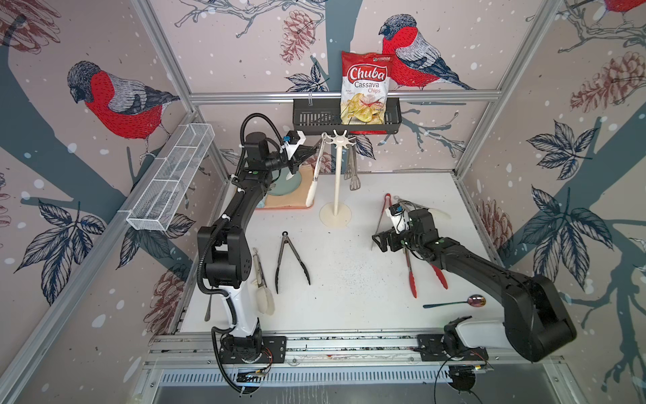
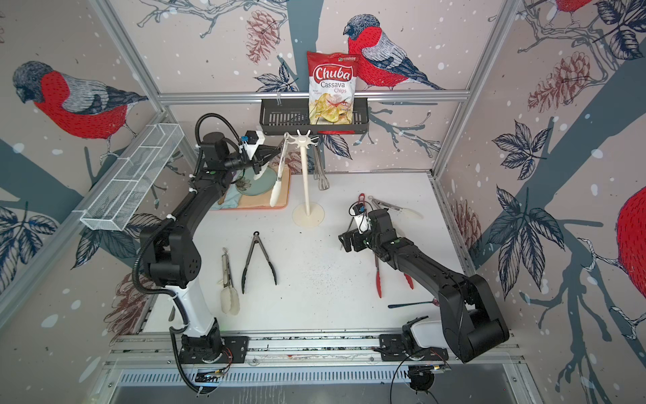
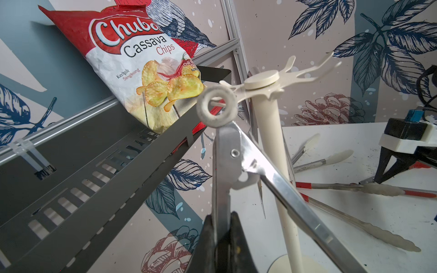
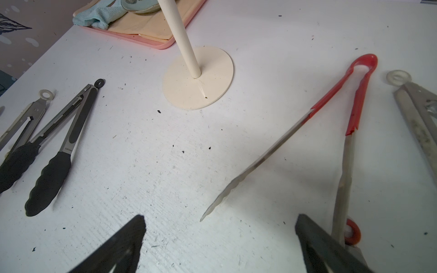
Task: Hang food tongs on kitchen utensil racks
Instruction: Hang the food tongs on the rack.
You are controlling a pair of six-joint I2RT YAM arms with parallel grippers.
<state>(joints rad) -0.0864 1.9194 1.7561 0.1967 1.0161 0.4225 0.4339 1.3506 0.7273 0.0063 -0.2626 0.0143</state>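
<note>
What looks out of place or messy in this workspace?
Nothing looks broken. Dark specks litter the white table, and a bag of cassava chips stands in the black basket, odd among utensils. The red-handled tongs lie across another pair's red ring.

Red-tipped tongs (image 1: 413, 284) at about 4 o'clock on the table (image 1: 349, 266): hinge end buried under the right arm (image 1: 466, 260). Spoon (image 2: 409, 305) at 5 o'clock, bowl mostly hidden in a top view (same arm). Rack (image 4: 183, 40) pole gets cropped by the right wrist view's edge.
</note>
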